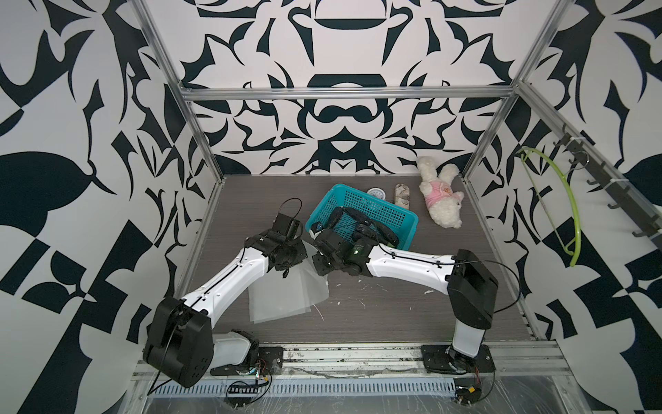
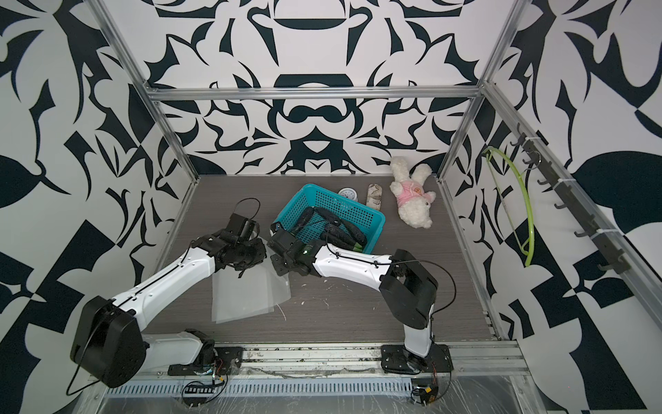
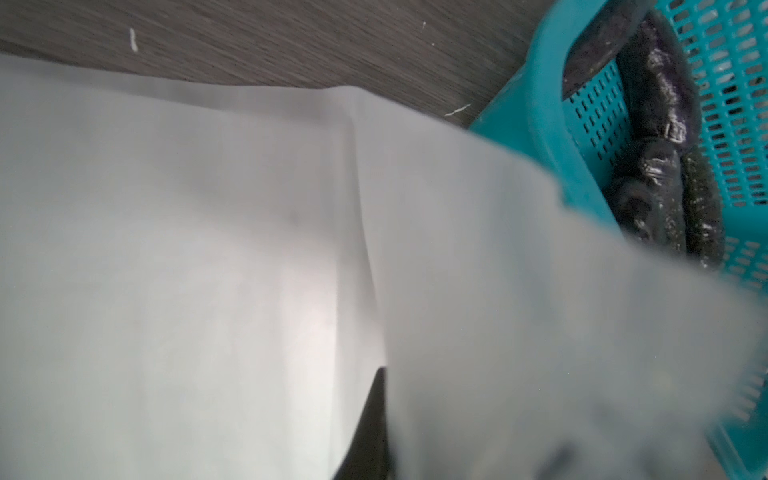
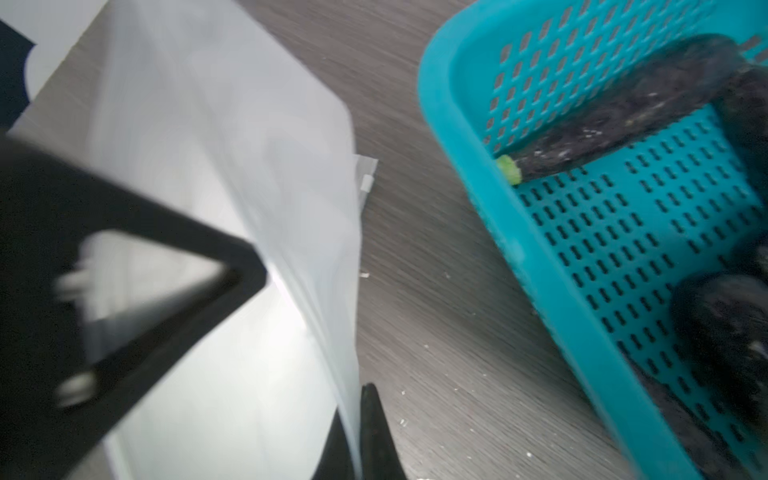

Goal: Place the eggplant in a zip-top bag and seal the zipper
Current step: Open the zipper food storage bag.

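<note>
Plastic film, frosted and translucent, fills most of my left wrist feed: the zip-top bag (image 3: pixel 208 249) is drawn up close to that camera, with one crease running down its middle. In both top views the bag (image 1: pixel 286 297) (image 2: pixel 247 297) lies mostly flat on the dark wood-grain table (image 1: pixel 394 308), between the two arms, and its far edge rises toward the two claws. My left gripper (image 1: pixel 292 258) has its fingers pressed together. A single dark fingertip (image 3: pixel 365 424) shows behind the film, so it appears to be pinching the bag's raised edge, though the contact itself is veiled. My right gripper (image 4: pixel 359 432) is closed as well. On its wrist feed the bag's layered edge runs straight down between the two black tips, pinched there. The two claws sit near each other over the same end of the bag. The eggplants (image 1: pixel 376 229) (image 2: pixel 344 229), long and dark, lie in the teal mesh basket (image 1: pixel 336 188) just beyond the grippers. One shows a green stem end (image 4: pixel 509 168) against the basket wall. The basket stands beside the bag without touching it on the right wrist feed. A white plush toy (image 1: pixel 442 200) in a pink top lies farther back, near the corner.
</note>
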`<state>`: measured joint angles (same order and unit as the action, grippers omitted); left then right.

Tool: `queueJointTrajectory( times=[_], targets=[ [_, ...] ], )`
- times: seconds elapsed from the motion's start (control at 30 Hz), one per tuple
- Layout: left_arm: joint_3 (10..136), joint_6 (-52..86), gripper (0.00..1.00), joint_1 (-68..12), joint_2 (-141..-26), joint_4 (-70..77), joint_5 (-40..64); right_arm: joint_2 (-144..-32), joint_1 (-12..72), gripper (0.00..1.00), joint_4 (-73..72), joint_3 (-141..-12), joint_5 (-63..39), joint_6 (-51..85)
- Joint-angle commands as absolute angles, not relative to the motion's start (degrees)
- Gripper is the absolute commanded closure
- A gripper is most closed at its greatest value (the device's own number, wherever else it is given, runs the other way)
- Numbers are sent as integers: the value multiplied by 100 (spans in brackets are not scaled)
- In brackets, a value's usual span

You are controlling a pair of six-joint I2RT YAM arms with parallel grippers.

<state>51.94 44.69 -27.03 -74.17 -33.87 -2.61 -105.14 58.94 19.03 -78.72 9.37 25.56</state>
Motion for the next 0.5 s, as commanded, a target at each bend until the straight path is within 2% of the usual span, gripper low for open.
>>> queueJointTrajectory(
  times=[0.0,0.07,0.27,0.47],
  targets=[
    [5259,4365,96,-2716,-7348,-3700,-255,-10458,5872,95,2070,-7980,1329,2672],
    [5292,4301,100,-2716,-7361,-3837,-247,-10498,5841,95,2122,-7985,1336,2721],
    [5309,4195,100,-2716,-7352,-3981,-275,-10453,5654,94,2039,-7831,923,2886],
    [5583,3914,100,-2753,-7480,-4149,-200,-10449,5608,87,1924,-7945,136,2676]
  ],
)
